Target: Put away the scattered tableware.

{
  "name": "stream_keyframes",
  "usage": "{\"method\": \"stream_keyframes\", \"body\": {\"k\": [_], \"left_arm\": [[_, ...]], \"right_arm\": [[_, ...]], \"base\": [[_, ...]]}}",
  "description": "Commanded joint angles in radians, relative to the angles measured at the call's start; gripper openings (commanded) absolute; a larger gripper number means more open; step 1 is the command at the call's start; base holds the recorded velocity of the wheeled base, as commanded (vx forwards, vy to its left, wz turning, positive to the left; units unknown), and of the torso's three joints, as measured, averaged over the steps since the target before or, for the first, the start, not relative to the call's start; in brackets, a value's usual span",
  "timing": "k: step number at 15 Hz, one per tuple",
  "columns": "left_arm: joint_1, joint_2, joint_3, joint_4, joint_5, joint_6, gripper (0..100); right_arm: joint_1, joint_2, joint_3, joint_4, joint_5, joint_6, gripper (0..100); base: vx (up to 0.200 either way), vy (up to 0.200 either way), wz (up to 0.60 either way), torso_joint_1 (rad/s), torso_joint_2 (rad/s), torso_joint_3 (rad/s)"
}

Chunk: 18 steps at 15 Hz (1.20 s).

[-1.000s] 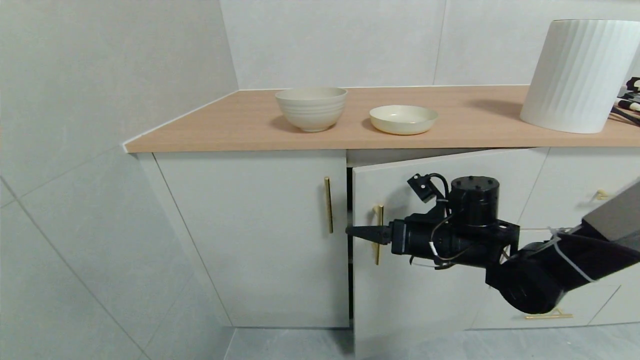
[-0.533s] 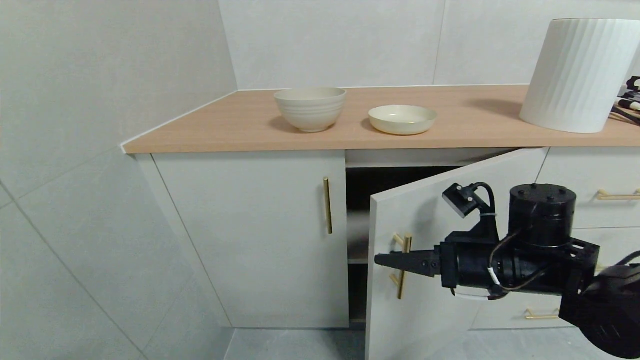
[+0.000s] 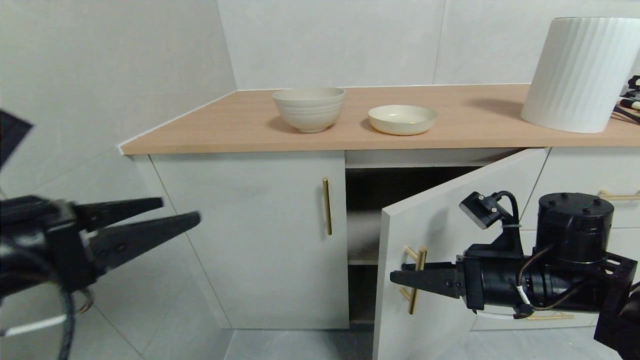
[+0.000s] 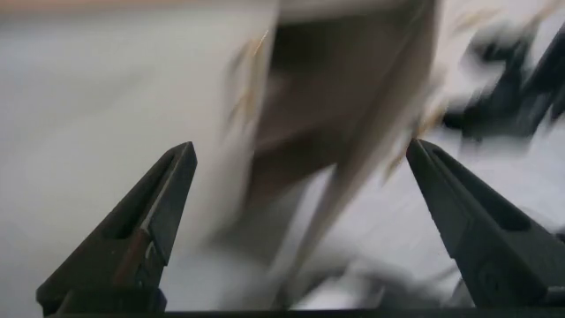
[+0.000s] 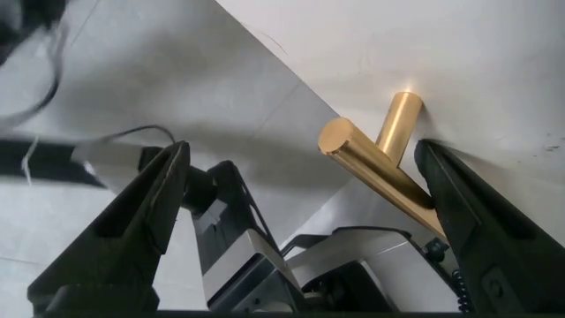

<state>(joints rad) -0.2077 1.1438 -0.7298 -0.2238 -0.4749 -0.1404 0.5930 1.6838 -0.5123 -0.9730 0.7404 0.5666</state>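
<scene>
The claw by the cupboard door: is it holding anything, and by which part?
Nothing is clamped. The right claw is open, with the brass door handle lying between its fingers, close to one of them.

I am working in a home-style kitchen. I am facing a wood-look countertop (image 3: pixel 240 131) that is running along pale tiled walls (image 3: pixel 325 40), with light base cabinets (image 3: pixel 250 240) sitting beneath it, their doors carrying slim brass handles (image 3: pixel 326 206). One cabinet door (image 3: pixel 450 215) is standing open. A ribbed bowl (image 3: pixel 309 107) and a shallow dish (image 3: pixel 402 119) are sitting on the countertop, and a white ribbed container (image 3: pixel 580 75) is standing farther along it.
</scene>
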Motion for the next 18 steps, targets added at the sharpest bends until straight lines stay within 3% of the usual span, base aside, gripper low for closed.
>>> {"method": "stream_keyframes", "body": {"k": [1, 2, 3, 7, 9, 12, 13, 16, 18], "left_arm": [[-0.193, 0.389, 0.044, -0.402, -0.019, -0.203, 100], [-0.219, 0.415, 0.112, -0.499, -0.018, -0.246, 100], [-0.231, 0.455, 0.164, -0.548, -0.025, -0.261, 100], [-0.332, 0.646, 0.170, -0.597, -0.010, -0.260, 100], [-0.342, 0.718, 0.170, -0.674, 0.035, -0.261, 100], [-0.349, 0.748, 0.156, -0.707, 0.062, -0.263, 100], [-0.352, 0.749, 0.148, -0.706, 0.062, -0.263, 0], [-0.352, 0.777, -0.056, -0.674, 0.065, -0.258, 0], [-0.363, 0.812, -0.062, -0.664, 0.065, -0.258, 0]], "right_arm": [[-0.001, -0.018, 0.003, 0.002, 0.005, 0.001, 100], [-0.002, -0.029, 0.005, 0.002, 0.004, 0.003, 100], [-0.005, -0.036, 0.006, 0.002, 0.004, 0.003, 100], [-0.005, -0.047, 0.009, 0.002, 0.004, 0.003, 100], [-0.004, -0.041, 0.009, 0.002, 0.004, 0.003, 100], [-0.004, -0.038, 0.011, 0.002, 0.004, 0.001, 100], [-0.004, -0.039, 0.011, 0.002, 0.004, 0.001, 100], [-0.004, -0.029, 0.012, 0.002, 0.004, 0.001, 100], [-0.004, -0.027, 0.012, 0.002, 0.004, 0.001, 100]], "base": [[0.000, 0.000, 0.00, 0.000, 0.00, 0.000], [0.000, 0.000, 0.00, 0.000, 0.00, 0.000], [0.000, 0.000, 0.00, 0.000, 0.00, 0.000], [0.000, 0.000, 0.00, 0.000, 0.00, 0.000], [0.000, 0.000, 0.00, 0.000, 0.00, 0.000], [0.000, 0.000, 0.00, 0.000, 0.00, 0.000], [0.000, 0.000, 0.00, 0.000, 0.00, 0.000], [0.000, 0.000, 0.00, 0.000, 0.00, 0.000], [0.000, 0.000, 0.00, 0.000, 0.00, 0.000]]}}
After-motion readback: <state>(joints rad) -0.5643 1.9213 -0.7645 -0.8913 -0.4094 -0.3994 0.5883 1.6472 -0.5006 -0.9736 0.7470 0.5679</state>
